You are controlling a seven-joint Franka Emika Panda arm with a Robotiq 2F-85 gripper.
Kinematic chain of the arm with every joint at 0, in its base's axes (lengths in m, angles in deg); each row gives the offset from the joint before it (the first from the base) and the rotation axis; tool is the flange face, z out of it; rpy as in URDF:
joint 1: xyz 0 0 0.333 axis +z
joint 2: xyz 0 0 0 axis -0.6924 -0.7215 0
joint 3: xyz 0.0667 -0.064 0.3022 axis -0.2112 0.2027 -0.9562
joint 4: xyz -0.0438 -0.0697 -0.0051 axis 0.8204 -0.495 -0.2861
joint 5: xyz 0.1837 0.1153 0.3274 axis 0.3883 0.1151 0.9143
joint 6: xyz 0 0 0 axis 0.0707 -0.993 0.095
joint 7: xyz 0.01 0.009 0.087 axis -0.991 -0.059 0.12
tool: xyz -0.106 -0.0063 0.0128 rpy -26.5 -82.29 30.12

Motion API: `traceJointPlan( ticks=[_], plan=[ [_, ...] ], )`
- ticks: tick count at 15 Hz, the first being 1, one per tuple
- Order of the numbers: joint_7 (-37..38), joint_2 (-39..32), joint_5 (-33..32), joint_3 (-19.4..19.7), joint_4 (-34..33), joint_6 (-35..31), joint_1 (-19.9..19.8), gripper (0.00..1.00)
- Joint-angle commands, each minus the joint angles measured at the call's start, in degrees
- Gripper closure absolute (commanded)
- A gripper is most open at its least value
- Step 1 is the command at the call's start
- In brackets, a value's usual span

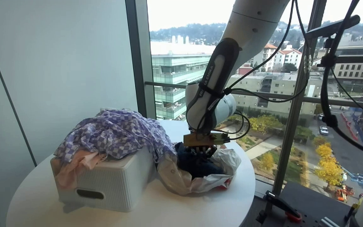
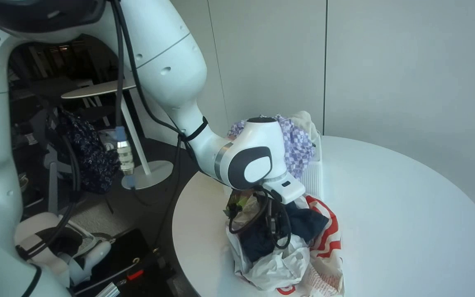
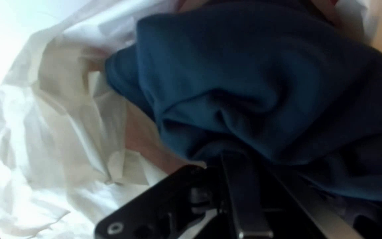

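Dark blue cloth (image 3: 244, 66) bunches up in a crumpled white plastic bag (image 3: 61, 132) with red markings. My gripper (image 3: 234, 161) points down into the bag, its fingers drawn together with a fold of that cloth at their tips; the very fingertips are hidden by the fabric. In both exterior views the gripper (image 1: 203, 152) is low over the bag (image 1: 180, 181), and the blue cloth (image 1: 197, 167) lies around and below it. More of the cloth (image 2: 309, 222) spreads to the bag's red-striped side in an exterior view.
Beside the bag stands a white ribbed box (image 1: 106, 189) with a handle slot, heaped with purple checkered cloth (image 1: 118, 135) and a peach cloth (image 1: 80, 164) hanging over its edge. All rest on a round white table (image 2: 406, 231). Windows and a wall are close by.
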Motion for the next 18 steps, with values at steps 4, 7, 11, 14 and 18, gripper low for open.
traceJointPlan(
  ticks=[4,7,11,14,18],
  plan=[
    [-0.62,8.59,1.84,3.58,1.11,8.06,5.89,0.42],
    [1.89,15.26,-2.65,3.58,2.26,15.01,7.44,0.2],
    [7.56,17.69,-9.77,1.59,0.91,14.07,5.95,0.0],
    [12.03,14.7,-15.94,1.44,-1.43,10.72,4.9,0.0],
    [20.52,9.55,-24.18,3.43,-5.68,6.24,4.52,0.0]
  ],
)
